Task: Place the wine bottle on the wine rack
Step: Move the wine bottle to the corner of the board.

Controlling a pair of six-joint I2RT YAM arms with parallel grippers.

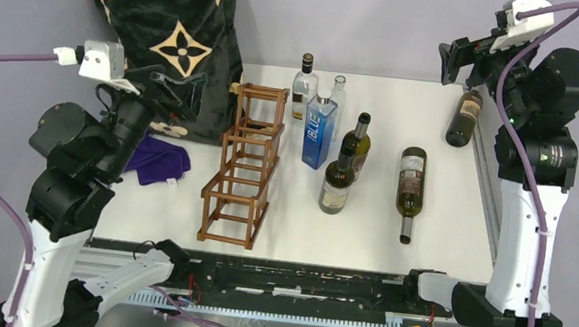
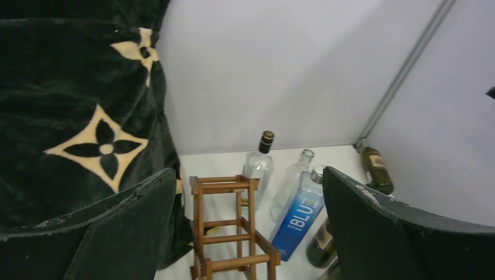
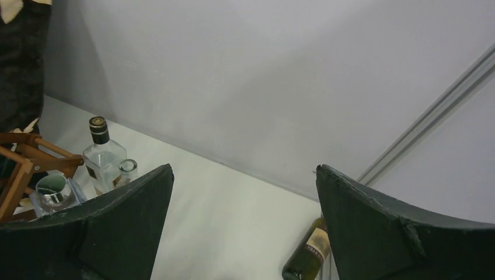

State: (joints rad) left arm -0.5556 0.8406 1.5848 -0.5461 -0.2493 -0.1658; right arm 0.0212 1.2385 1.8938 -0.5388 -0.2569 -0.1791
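Note:
The reddish-brown wine rack point(image 1: 244, 167) stands left of centre on the white table point(image 1: 442, 228); its top cells point(image 2: 225, 227) lie between and beyond my left fingers. One dark wine bottle point(image 1: 410, 184) lies on its side right of centre. A second one point(image 1: 464, 117) point(image 3: 306, 256) lies by the far right edge. Two more wine bottles point(image 1: 337, 181) point(image 1: 357, 142) stand upright between the rack and the lying one. My left gripper point(image 1: 184, 96) point(image 2: 248, 175) hovers open at the far left, empty. My right gripper point(image 1: 453, 63) point(image 3: 244, 169) is raised open above the far right corner, empty.
A blue square bottle point(image 1: 319, 130) point(image 2: 297, 219) and two clear bottles point(image 1: 304, 84) point(image 1: 338, 95) stand right of the rack's back end. A black bag with tan flowers point(image 1: 170, 29) leans at the back left, with a purple cloth point(image 1: 158, 159) beside it. A metal rail point(image 1: 487, 184) runs along the table's right edge.

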